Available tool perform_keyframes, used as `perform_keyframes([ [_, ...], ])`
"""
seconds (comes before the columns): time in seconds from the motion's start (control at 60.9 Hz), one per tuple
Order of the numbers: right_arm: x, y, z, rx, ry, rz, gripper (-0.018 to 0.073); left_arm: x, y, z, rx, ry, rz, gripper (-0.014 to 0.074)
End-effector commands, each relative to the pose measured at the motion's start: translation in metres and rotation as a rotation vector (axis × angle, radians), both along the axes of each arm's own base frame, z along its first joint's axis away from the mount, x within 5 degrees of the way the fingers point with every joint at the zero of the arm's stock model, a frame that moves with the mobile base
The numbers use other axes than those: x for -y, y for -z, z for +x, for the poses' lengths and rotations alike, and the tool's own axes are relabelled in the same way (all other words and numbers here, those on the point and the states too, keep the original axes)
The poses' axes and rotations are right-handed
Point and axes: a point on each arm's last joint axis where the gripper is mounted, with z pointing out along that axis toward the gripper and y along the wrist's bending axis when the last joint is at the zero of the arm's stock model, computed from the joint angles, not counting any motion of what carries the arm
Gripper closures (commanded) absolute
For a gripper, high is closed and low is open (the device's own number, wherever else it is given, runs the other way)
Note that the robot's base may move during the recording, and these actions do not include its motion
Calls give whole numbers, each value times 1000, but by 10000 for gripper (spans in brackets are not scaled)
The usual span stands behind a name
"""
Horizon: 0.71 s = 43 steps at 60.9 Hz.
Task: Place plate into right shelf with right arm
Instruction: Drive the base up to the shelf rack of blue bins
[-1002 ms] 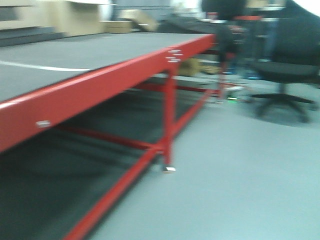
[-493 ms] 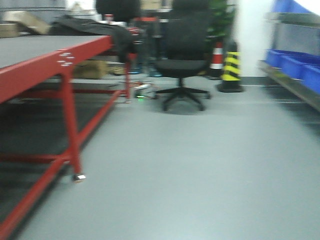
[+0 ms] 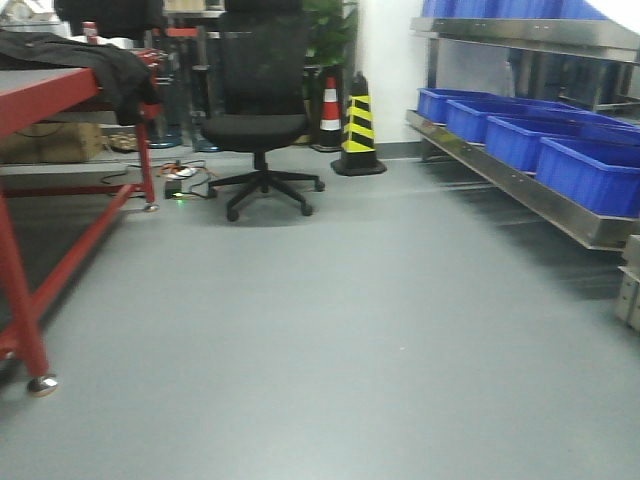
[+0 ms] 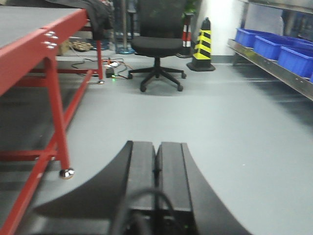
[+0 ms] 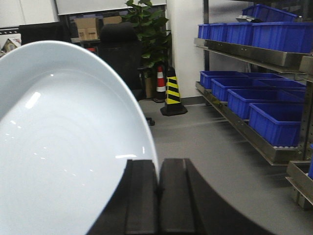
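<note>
Turned from the table [image 3: 40, 92] toward the right shelf [image 3: 520, 195], brought to frame right; plate [image 5: 63, 147], at left of wrist view, pinched by its rim in closed right gripper [image 5: 159, 191], not yet shelved.

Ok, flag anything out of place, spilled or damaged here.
Two things: a dark garment lies slumped over the end of the red table, and loose cables trail on the floor by the office chair. The plate in the right tool looks intact.
</note>
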Motion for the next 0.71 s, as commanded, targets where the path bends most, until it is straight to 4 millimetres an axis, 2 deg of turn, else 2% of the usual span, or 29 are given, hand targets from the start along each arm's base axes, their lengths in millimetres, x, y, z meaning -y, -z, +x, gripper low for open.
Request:
perform_keyframes([
  [0.0, 0, -17, -2, 114, 0, -10, 510, -1, -5, -1, 89, -9, -18, 724],
  [0.69, 0, -17, -2, 113, 0, -10, 510, -1, -5, -1, 89, -9, -18, 724],
])
